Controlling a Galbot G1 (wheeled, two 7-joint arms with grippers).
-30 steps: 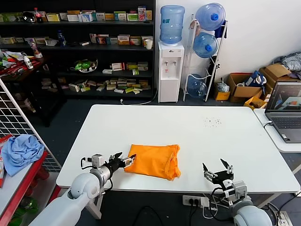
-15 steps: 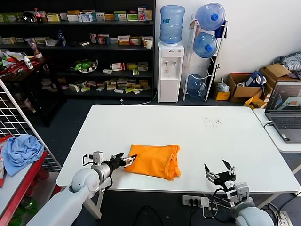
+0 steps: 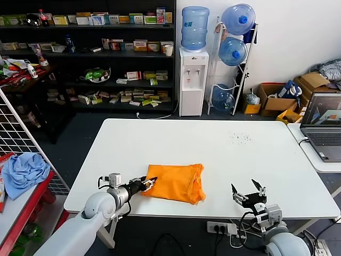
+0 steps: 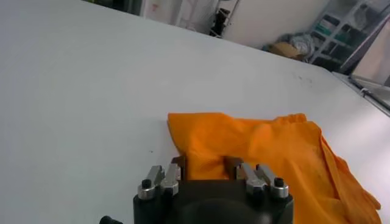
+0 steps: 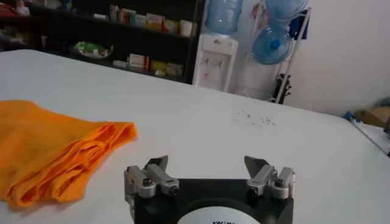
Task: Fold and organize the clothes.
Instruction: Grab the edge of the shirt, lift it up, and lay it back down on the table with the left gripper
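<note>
The orange T-shirt (image 3: 176, 181) lies folded into a bundle on the white table (image 3: 224, 149), near its front edge, left of middle. My left gripper (image 3: 147, 184) is low on the table at the middle of the shirt's left edge. In the left wrist view the left gripper (image 4: 205, 162) is open with its fingers (image 4: 178, 162) on either side of the shirt's left edge (image 4: 268, 152). My right gripper (image 3: 248, 190) is open and empty, near the table's front edge to the right of the shirt. In the right wrist view the right gripper (image 5: 207, 163) hovers over bare table, with the shirt (image 5: 49, 146) off to one side.
A light blue cloth (image 3: 24, 172) lies on a red rack at the far left, beside a wire grid (image 3: 16, 133). A laptop (image 3: 323, 125) stands on a side table at the right. Shelves (image 3: 90, 58) and a water dispenser (image 3: 193, 80) stand behind the table.
My left gripper has sunk lower and slid a little to the right, onto the middle of the shirt's left edge. The right gripper has barely shifted. The shirt has stayed in place.
</note>
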